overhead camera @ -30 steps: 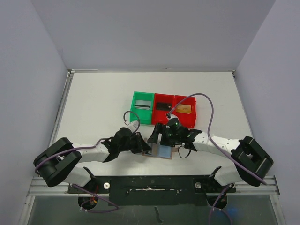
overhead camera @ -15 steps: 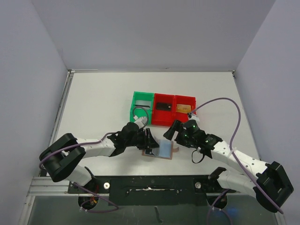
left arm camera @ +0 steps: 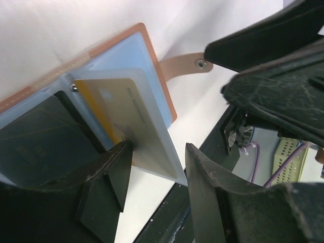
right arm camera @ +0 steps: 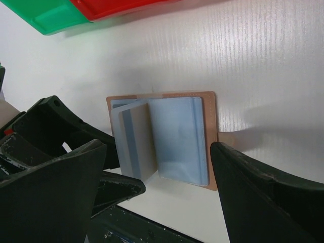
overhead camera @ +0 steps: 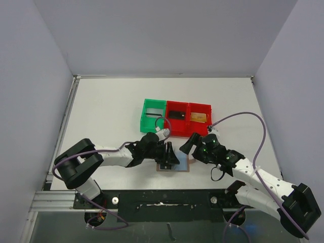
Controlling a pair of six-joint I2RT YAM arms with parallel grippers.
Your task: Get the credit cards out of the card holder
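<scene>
On the white table (overhead camera: 101,116) both arms have moved. The right gripper (right arm camera: 158,148) has drawn back to the right, and its fingers are spread wide and hold nothing. In front of the green bin (overhead camera: 153,115) and red bins (overhead camera: 188,117), the card holder (right arm camera: 177,139) lies open between the arms. A clear sleeve page stands up with a pale card (left arm camera: 136,116) still inside. The left gripper (left arm camera: 158,157), shut a second ago, now straddles that card with its fingers parted and not pinching. We judge the page is being turned and the card is not yet out.

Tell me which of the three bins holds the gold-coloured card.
The red bin farthest right, at the end of the row: its gold card sets it apart. The middle red bin holds a dark card, the green bin a pale grey card with a black stripe.
</scene>
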